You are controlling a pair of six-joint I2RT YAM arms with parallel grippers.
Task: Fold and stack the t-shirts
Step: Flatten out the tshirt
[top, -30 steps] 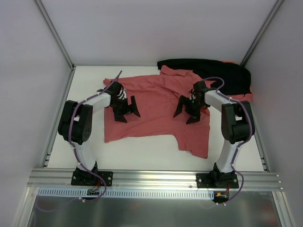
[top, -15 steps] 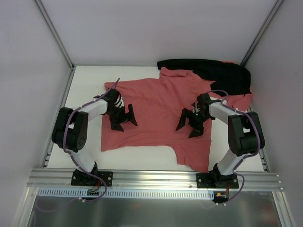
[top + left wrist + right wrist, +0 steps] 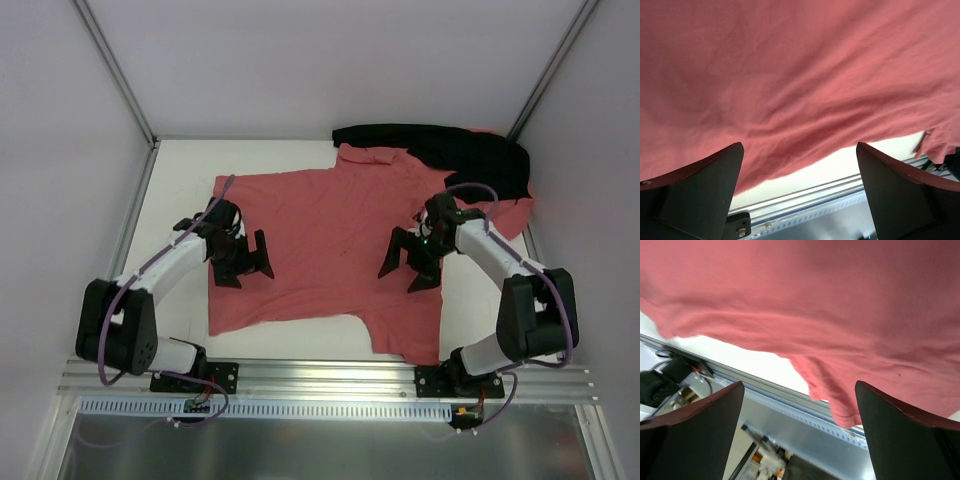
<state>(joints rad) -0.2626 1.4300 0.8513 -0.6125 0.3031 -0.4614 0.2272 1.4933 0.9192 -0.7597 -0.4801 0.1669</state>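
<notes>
1 salmon-red t-shirt [image 3: 330, 235] lies spread nearly flat in the middle of the table [image 3: 180, 170], collar toward the right and hem toward the left. Its near right corner runs down close to the metal rail [image 3: 330, 375] at the table's front edge. The left gripper [image 3: 245, 270] hangs over the shirt's left part and the right gripper [image 3: 405, 272] over its right part. Both have their jaws wide apart and nothing between them.

The likely trouble is in the pickup. The cloth looks thin and soft, so a pinch may take only the top layer, or bunch a ridge of fabric, not a clean edge. The fold would then come out lumpy. Both grippers are near the shirt's edges (but still over cloth), so closing here could lift a tent of cloth, not a fold line.

If the 2 arms pull unevenly, the shirt skews and the creases seen in the left wrist view deepen. A black cloth [image 3: 450, 150] lies over the shirt's far right part; tugging the shirt could drag it along. Red cloth shows under it at the far right, and I cannot tell whether that is a sleeve or a second shirt. A pull toward the arms could also slide the near right corner over the rail.
</notes>
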